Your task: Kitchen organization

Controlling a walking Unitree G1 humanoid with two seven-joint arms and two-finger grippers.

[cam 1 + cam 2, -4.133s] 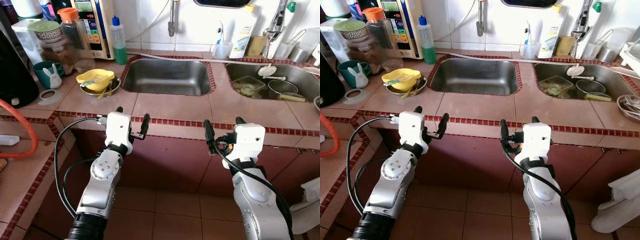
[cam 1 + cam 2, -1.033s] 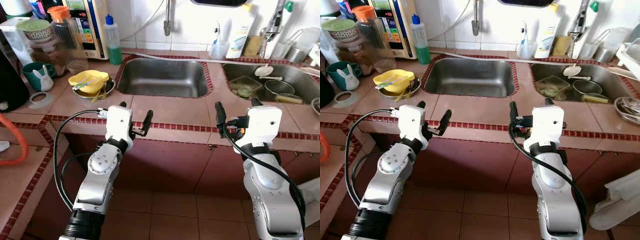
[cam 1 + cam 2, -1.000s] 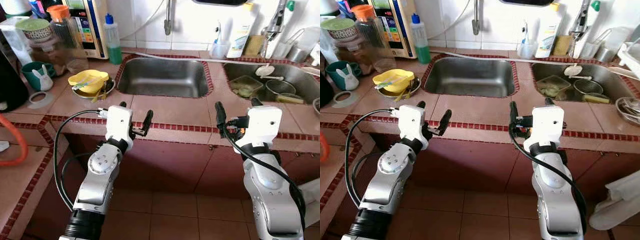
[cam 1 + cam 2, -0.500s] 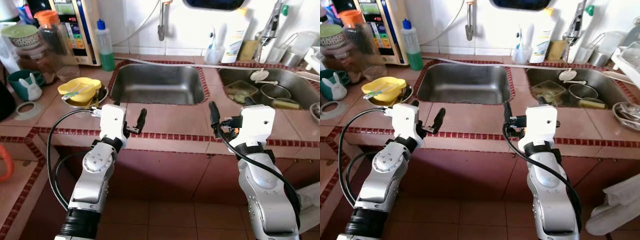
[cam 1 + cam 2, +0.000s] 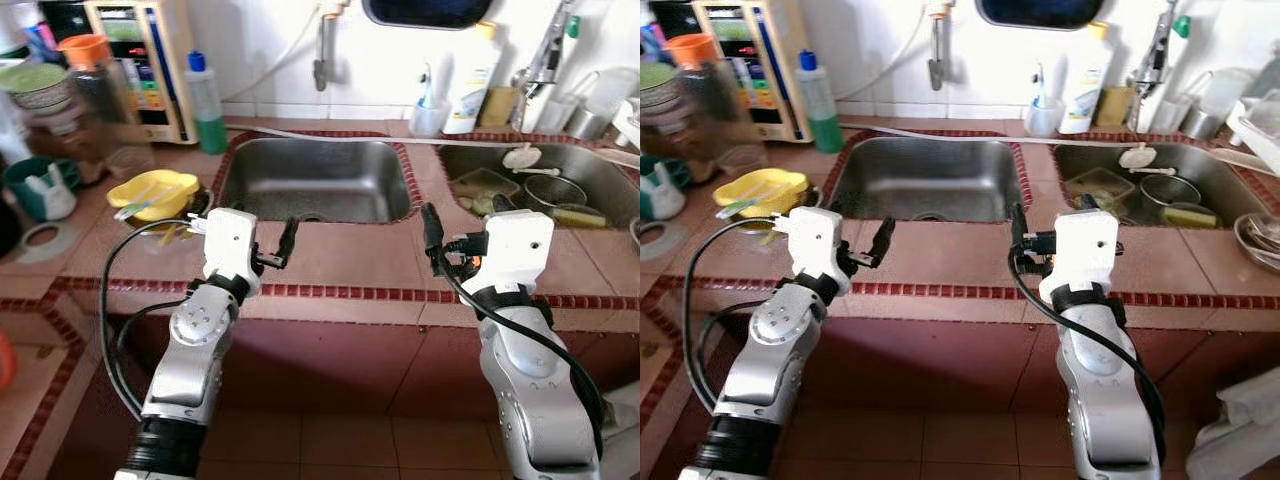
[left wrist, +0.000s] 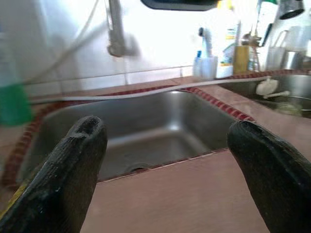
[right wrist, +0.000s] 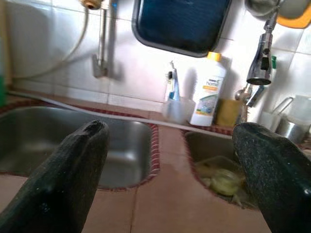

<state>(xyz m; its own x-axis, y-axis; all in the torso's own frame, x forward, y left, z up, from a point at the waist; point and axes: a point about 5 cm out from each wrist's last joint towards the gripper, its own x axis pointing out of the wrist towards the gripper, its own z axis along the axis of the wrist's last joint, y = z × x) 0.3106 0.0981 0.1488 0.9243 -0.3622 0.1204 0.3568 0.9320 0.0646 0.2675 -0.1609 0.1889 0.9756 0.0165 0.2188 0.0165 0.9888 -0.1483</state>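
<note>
I face a tiled kitchen counter (image 5: pixel 340 255) with two steel sinks. The left sink (image 5: pixel 315 180) holds nothing; the right sink (image 5: pixel 540 180) holds a pot, a clear container and other dishes. A yellow bowl (image 5: pixel 160 192) with utensils sits on the counter left of the sinks. My left gripper (image 5: pixel 262 250) hovers open over the counter's front strip, facing the left sink (image 6: pixel 146 126). My right gripper (image 5: pixel 465 220) is open as well, between the two sinks, with nothing between its fingers (image 7: pixel 73 165).
A green-bottomed bottle (image 5: pixel 205 90), a water dispenser (image 5: pixel 135 60) and an orange-lidded jar (image 5: pixel 85 70) line the back left. A teal mug (image 5: pixel 35 185) stands at the far left. A toothbrush cup (image 5: pixel 428 115) and a white soap bottle (image 5: pixel 480 65) stand by the wall.
The camera has moved closer to the counter. Both grippers have risen from the counter's front edge to over its top, still open.
</note>
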